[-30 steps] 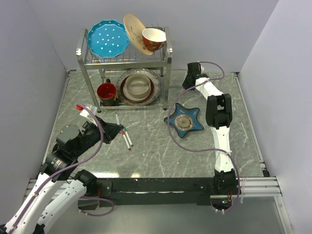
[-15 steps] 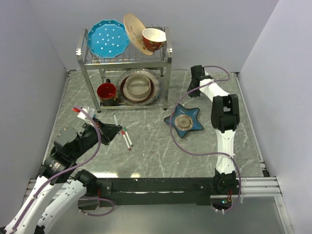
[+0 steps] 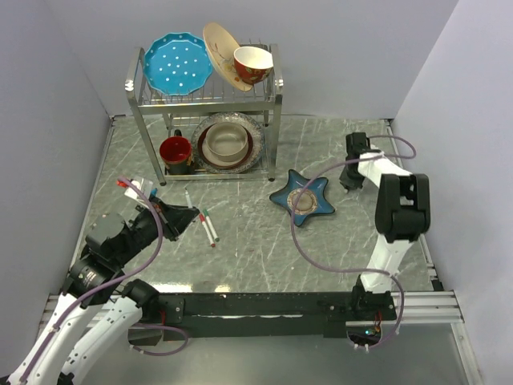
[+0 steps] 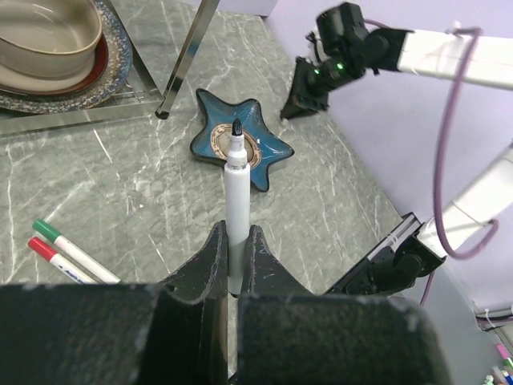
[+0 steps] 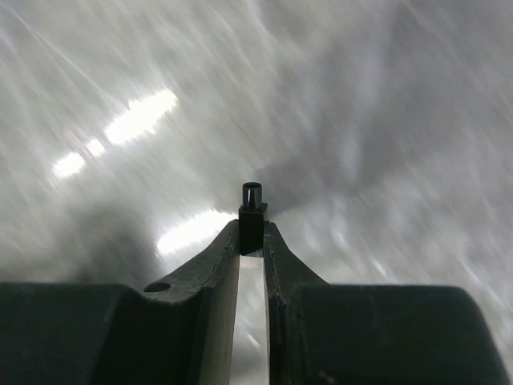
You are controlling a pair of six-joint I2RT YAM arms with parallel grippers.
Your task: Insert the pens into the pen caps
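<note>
White pen (image 4: 235,210) gripped, dark cap (image 5: 252,213) gripped

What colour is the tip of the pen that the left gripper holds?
Black; the pen has a white barrel. The left wrist view shows it best.

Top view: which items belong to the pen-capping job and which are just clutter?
Job: black-tipped pen clamped in the left gripper; dark cap pinched in the right gripper; green-ended pen and red-ended pen lying on the table.

Clutter: dish rack, blue plate, red mug, star dish.
</note>
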